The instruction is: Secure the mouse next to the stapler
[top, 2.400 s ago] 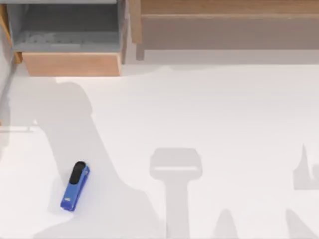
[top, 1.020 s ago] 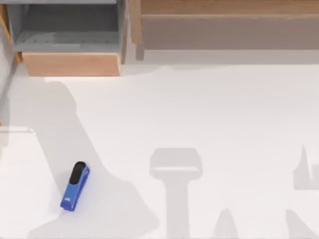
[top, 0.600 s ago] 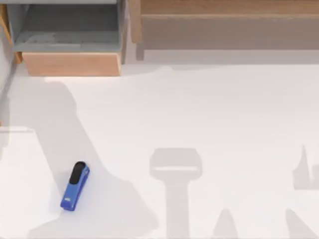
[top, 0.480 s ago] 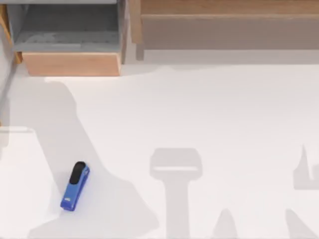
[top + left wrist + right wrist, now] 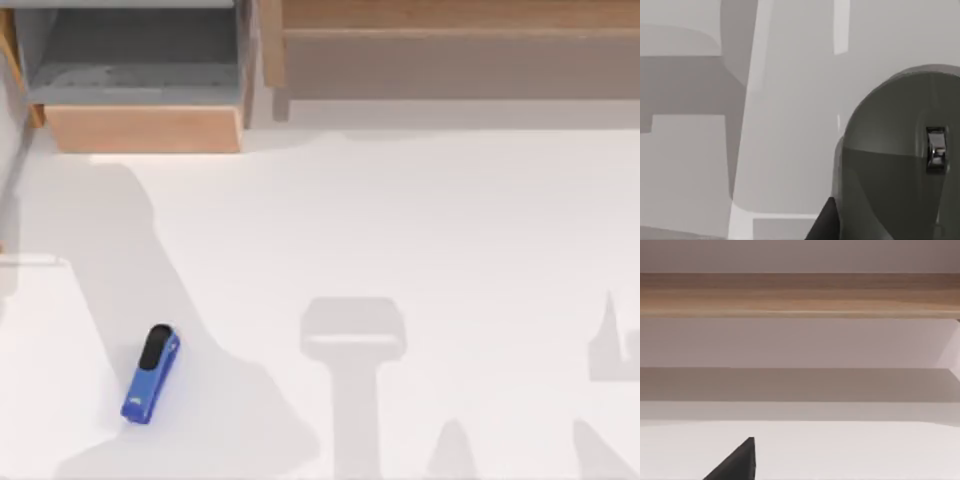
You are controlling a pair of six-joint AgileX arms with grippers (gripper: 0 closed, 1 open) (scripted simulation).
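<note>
The blue stapler lies on the white table at the front left, its black end pointing away and slightly right. The dark grey-olive mouse looms close in the left wrist view, its metal scroll wheel facing the camera. It hangs above the pale surface. One black fingertip of my left gripper presses against the mouse's side, so the gripper is shut on it. In the right wrist view a single black fingertip of my right gripper pokes in low, over bare table, facing a wooden ledge.
An open wooden drawer with a grey inside stands at the back left. A long wooden shelf runs along the back edge. Grey arm shadows fall across the table's left and front.
The broad shadow at the table's left has slid slightly leftward and narrowed. The stapler has stayed where it was.
</note>
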